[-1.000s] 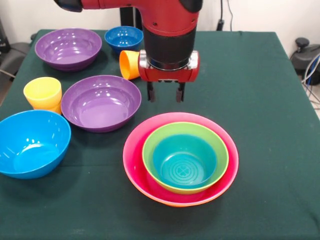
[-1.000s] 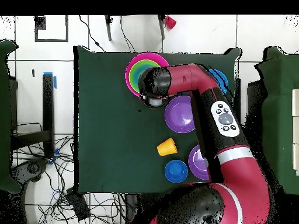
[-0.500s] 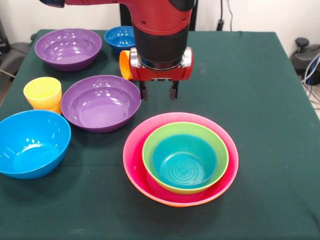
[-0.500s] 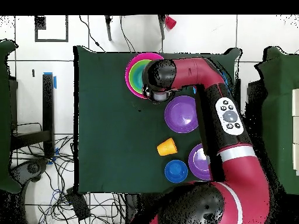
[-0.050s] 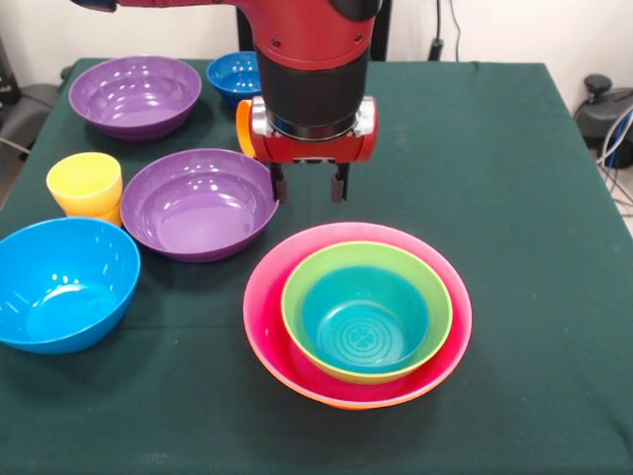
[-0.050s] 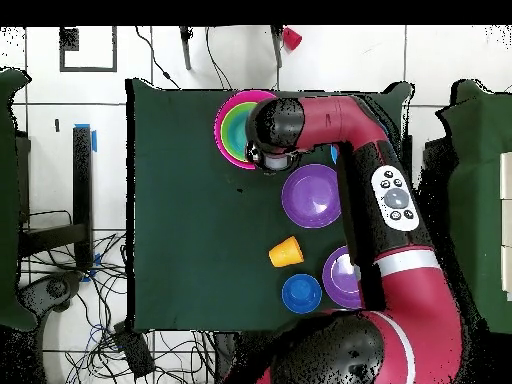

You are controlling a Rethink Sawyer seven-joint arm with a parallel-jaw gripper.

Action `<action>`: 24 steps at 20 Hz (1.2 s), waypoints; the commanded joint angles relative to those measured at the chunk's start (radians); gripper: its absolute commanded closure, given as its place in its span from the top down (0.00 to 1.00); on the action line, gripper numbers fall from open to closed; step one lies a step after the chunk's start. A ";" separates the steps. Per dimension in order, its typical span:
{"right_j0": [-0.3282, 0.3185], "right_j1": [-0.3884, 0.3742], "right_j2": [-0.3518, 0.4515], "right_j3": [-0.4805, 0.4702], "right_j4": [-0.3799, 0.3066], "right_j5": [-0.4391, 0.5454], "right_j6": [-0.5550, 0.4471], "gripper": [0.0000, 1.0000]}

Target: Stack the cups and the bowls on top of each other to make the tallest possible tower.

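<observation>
Since a second ago my pincer (image 5: 309, 188) has drifted toward the purple bowls and lifted a little; nothing on the cloth has shifted.

From the front, my two dark fingers hang apart and empty, poised above the cloth between the near purple bowl (image 5: 200, 203) and the tower (image 5: 357, 314). That tower is the pink bowl (image 5: 265, 297) seated in an orange one whose rim barely peeks out below, with the green bowl (image 5: 297, 297) and the teal bowl (image 5: 364, 319) nested inside. Left of it sit the light blue bowl (image 5: 61, 283) and the yellow cup (image 5: 85, 184); at the back are the second purple bowl (image 5: 135, 95) and the small dark blue bowl (image 5: 237, 71). An orange cup (image 5: 243, 127) lies on its side, mostly hidden behind my wrist.

From overhead, my arm (image 6: 385, 190) sweeps across the table (image 6: 180, 200) and covers most of the light blue bowl. My wrist sits at the tower's (image 6: 232, 125) edge, right beside the near purple bowl (image 6: 310, 196). The orange cup (image 6: 285, 252) lies apart from everything.

My worry is the purple bowl's glossy, sloping rim: if I pinch it off-centre it could slip or tip out. Descending too close to the tower, I could also knock the pink rim and unseat the stack.
</observation>
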State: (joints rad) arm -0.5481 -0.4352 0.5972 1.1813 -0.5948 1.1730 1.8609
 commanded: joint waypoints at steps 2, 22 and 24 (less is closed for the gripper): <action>0.008 0.037 0.011 -0.046 -0.057 0.021 -0.293 1.00; -0.035 0.101 -0.007 -0.091 -0.099 -0.006 -0.351 1.00; -0.033 0.101 -0.005 -0.096 -0.100 -0.001 -0.351 1.00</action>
State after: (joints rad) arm -0.5729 -0.3514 0.5972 1.1234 -0.6091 1.1730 1.8609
